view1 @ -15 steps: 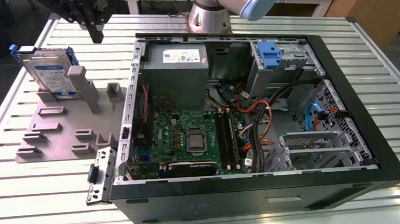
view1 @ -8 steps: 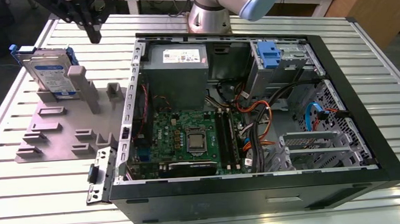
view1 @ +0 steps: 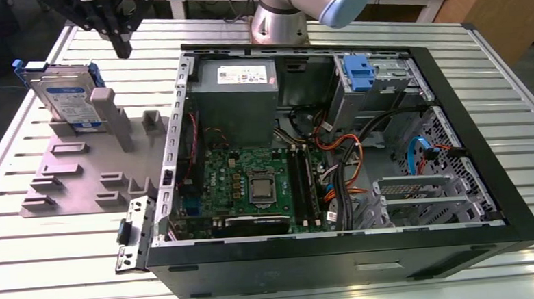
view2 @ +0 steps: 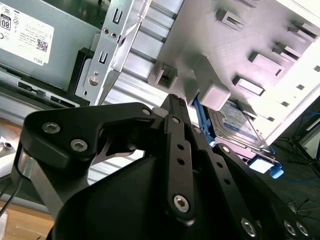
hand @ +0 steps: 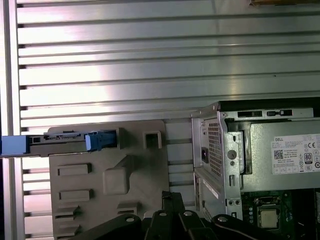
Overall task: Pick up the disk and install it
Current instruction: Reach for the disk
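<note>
Hovering with fingers together, the black end effector (view1: 123,51) hangs near the upright blue-framed silver rectangular disk (view1: 66,98) in a grey plastic stand (view1: 76,176).

A ribbed metal table (view1: 62,263) of long silvery slats carries three things. A flat grey holder plate (view1: 77,183) with raised blocks lies towards the exterior view's left. Just beside it lies an open black computer case (view1: 346,265), set on its side. The robot arm's base (view1: 279,29) stands behind the case, at the table's far side.
</note>
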`<state>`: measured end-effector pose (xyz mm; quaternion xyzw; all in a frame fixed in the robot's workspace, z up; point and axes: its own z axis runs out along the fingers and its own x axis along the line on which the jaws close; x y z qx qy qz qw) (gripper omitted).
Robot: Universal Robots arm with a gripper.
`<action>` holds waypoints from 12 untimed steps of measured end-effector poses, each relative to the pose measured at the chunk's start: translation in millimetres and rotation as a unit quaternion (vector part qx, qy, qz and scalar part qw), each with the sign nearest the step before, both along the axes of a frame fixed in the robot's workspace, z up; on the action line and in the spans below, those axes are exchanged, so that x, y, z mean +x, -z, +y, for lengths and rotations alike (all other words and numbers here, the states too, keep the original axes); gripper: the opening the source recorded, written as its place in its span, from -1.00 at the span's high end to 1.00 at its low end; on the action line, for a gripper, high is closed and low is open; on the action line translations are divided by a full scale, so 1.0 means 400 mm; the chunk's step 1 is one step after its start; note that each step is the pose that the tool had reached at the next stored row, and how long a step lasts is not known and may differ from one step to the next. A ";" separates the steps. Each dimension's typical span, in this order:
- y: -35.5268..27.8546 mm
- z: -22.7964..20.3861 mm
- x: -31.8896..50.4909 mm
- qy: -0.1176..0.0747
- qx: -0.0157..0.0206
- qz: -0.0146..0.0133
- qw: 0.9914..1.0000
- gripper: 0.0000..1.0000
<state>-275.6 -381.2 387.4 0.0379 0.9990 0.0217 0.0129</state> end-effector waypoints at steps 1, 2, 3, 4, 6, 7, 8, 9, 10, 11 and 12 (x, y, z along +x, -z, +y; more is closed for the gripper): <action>0.000 0.000 -0.001 0.000 0.000 0.000 1.000 0.79; 0.000 0.000 -0.002 0.000 0.000 0.000 1.000 0.79; 0.001 0.000 -0.004 0.000 0.000 0.000 1.000 0.79; 0.001 0.000 -0.005 0.000 0.000 0.000 1.000 0.79; 0.001 0.000 -0.007 0.000 0.000 0.000 1.000 0.79; 0.001 0.000 -0.009 0.000 0.000 0.000 1.000 0.79; 0.001 0.000 -0.010 0.000 0.000 0.000 1.000 0.79; 0.002 0.000 -0.011 0.000 0.000 0.000 1.000 0.79; 0.002 0.000 -0.013 0.000 0.000 0.000 1.000 0.79; 0.002 0.000 -0.014 0.000 0.000 0.000 1.000 0.79; 0.002 0.000 -0.015 0.000 0.000 0.000 1.000 0.79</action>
